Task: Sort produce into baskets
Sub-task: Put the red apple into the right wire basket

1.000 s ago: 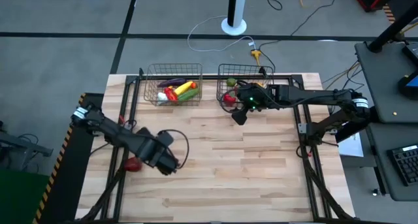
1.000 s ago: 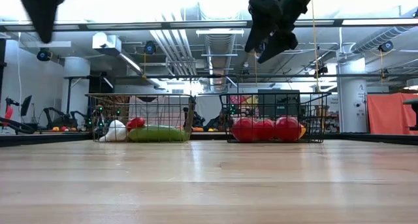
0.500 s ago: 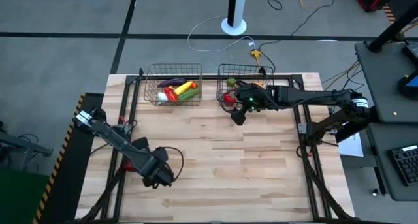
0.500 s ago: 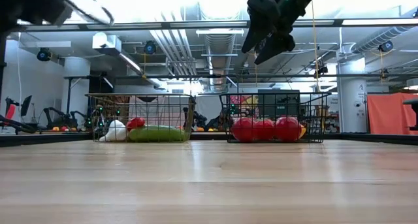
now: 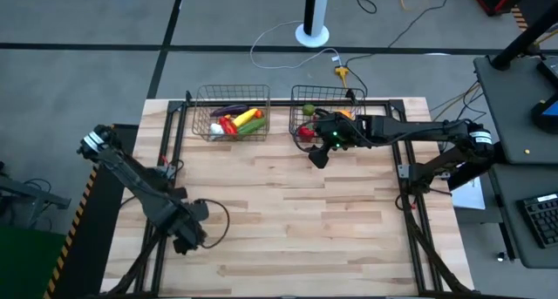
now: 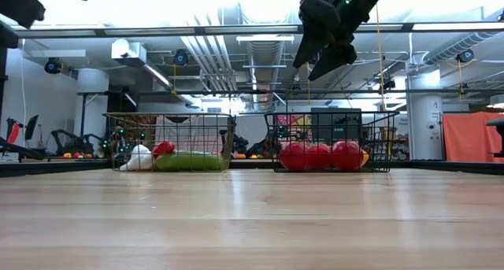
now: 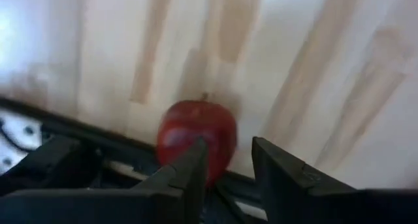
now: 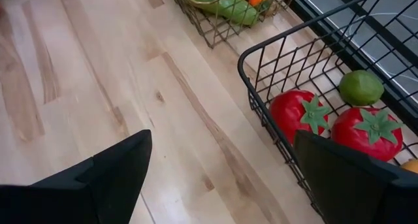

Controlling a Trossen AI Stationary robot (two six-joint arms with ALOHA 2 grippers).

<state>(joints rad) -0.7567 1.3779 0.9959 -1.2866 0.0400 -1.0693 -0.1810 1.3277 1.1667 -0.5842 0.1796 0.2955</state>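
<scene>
The left hand (image 5: 185, 243) has been moved back to the worktop's (image 5: 305, 220) near left edge, its fingers narrowed beside a round red apple-like fruit (image 7: 198, 138), not yet gripped. The right hand (image 5: 318, 155) is held wide by the dark grey wire basket (image 5: 301, 94) of red tomatoes (image 8: 368, 134). Vegetables are kept in the copper wire basket (image 5: 200, 94).

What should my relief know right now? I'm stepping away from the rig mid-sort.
Left gripper: narrowly open and empty, low at the table's left front edge, just short of a red fruit lying by the edge rail.
Right gripper: open and empty, above the dark basket's front rim.
Done: vegetables are in the copper basket; tomatoes and a lime are in the dark one.
Left: the red fruit is the only piece seen outside the baskets. Grasp it and probably drop it in the dark basket.
</scene>
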